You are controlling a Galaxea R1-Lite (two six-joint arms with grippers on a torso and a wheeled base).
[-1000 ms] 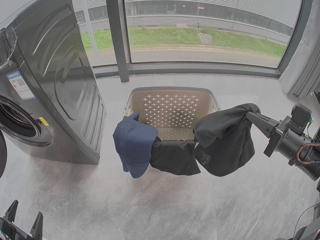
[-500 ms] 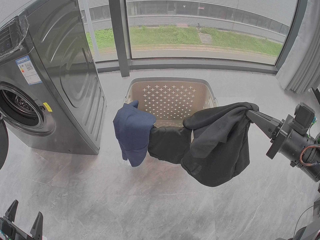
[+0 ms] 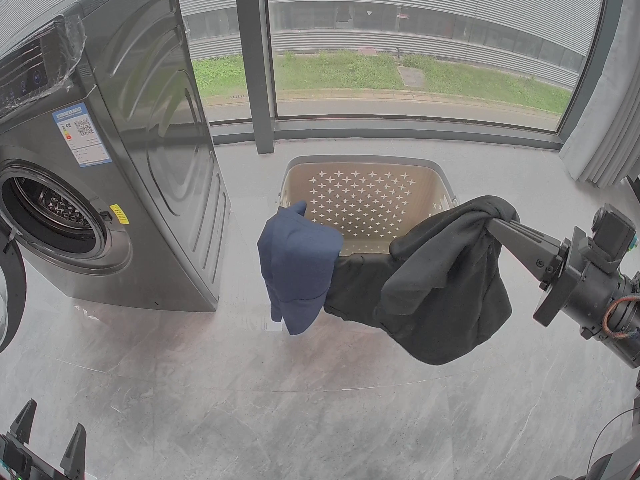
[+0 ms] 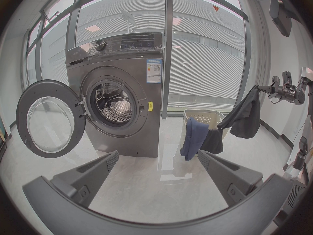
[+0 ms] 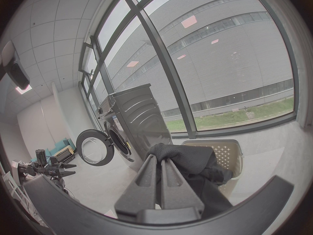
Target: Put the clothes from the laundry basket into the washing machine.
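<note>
A black garment (image 3: 453,288) is being held above the floor by the right gripper (image 3: 495,223), whose fingers are being pressed together on a bunched fold at its top. Its lower part is being trailed over the front rim of the laundry basket (image 3: 367,160), where dark cloth is lying beside a blue garment (image 3: 297,268) draped over the same rim. Whether the dark cloth is one piece or two cannot be told. The left gripper (image 3: 50,435) is being held low and near, fingers apart and empty. The washing machine (image 3: 167,168) is standing well to the left, with its door (image 4: 49,118) swung open and its drum opening (image 3: 53,218) exposed. If the load is being carried across while cloth is hanging on the rim, the basket is likely being dragged or tipped, or the blue garment pulled onto the floor. With only a small fold being pinched, the garment may be slipping free, or its hanging hem may be catching on the door.
</note>
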